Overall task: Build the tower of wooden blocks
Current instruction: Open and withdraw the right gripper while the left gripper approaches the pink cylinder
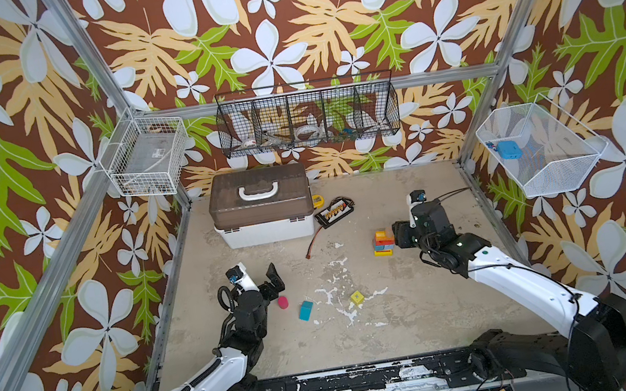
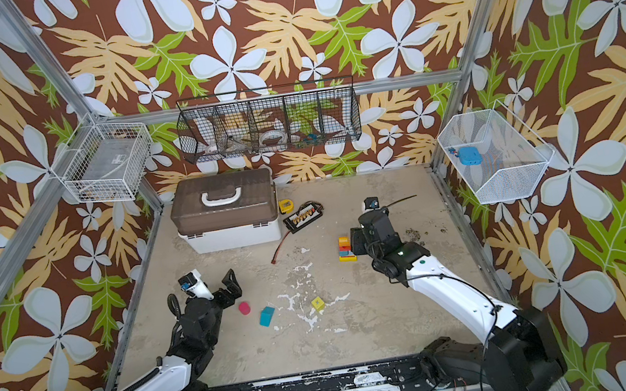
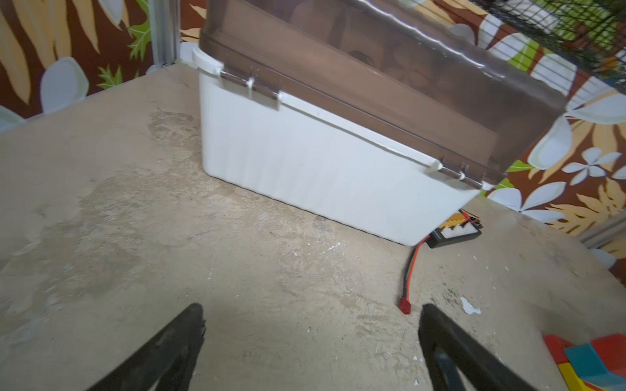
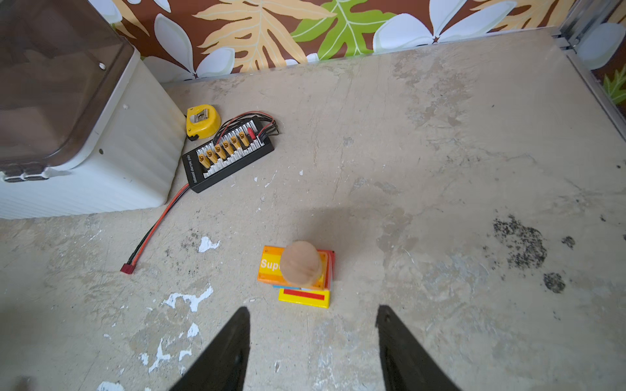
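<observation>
Bright, even, diffuse light. Soft shadow just beside tower (image 4: 303, 298); tan cylinder (image 4: 300, 262) atop it out of focus. Left wrist view slightly blurred, glare streak on case lid (image 3: 437, 40).

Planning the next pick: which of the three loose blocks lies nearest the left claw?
The pink block, just beside the left claw; the teal block and yellow cube lie farther off toward the middle.

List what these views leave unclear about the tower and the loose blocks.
- Tower, lower layers: right wrist view, the orange block near the top covers most of them.
- Tower's right side: both top views, the right gripper overlaps it.
- Tower, left wrist view: cut off at the frame's corner.
- Yellow cube: marking too small in top views.
</observation>
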Motion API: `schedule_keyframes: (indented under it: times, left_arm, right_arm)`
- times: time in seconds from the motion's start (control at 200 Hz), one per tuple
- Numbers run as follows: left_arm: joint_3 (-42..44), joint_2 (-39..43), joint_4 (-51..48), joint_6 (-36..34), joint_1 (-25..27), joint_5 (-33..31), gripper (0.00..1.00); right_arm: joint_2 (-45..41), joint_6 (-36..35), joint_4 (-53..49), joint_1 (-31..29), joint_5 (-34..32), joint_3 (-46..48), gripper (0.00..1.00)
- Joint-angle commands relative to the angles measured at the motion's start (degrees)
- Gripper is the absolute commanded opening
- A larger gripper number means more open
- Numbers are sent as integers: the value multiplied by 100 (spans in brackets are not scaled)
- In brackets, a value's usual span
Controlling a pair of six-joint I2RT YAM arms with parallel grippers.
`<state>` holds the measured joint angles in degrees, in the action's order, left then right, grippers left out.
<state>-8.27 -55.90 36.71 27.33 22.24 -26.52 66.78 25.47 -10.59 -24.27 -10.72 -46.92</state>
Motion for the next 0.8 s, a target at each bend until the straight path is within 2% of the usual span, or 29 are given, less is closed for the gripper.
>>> schedule_keyframes:
  times: [0.0,0.05,0.1,0.22,0.34,0.495,0.586,0.796]
  left_arm:
    - [-378,216,-1278,681,-3,-604,100]
    - [-567,519,-2018,834,0,-332,98]
    - [-596,880,-2354,762,8,13,96]
    - [-779,1771,-3510,860,10,270,96]
    - [-851,2240,-4139,1060,9,721,96]
    - [-833,2117,-4431,1222,17,1208,94]
    - [-718,1854,-4333,1390,172,1272,91]
    - [-707,1381,-4423,1687,1058,606,91]
  right_arm:
    - [-514,-28,830,9,-198,559,67]
    - [-794,-88,1157,10,-327,900,70]
    - [-983,-184,1402,27,-500,1177,71]
    - [-1312,-228,1815,75,-970,1716,67]
    - [-1806,-387,2751,80,-1065,2547,70]
    - [-2306,-432,3285,78,-1494,3241,74]
    - [-2469,-329,3490,87,-1838,3539,74]
    - [-2738,-144,3897,93,-2262,3970,80]
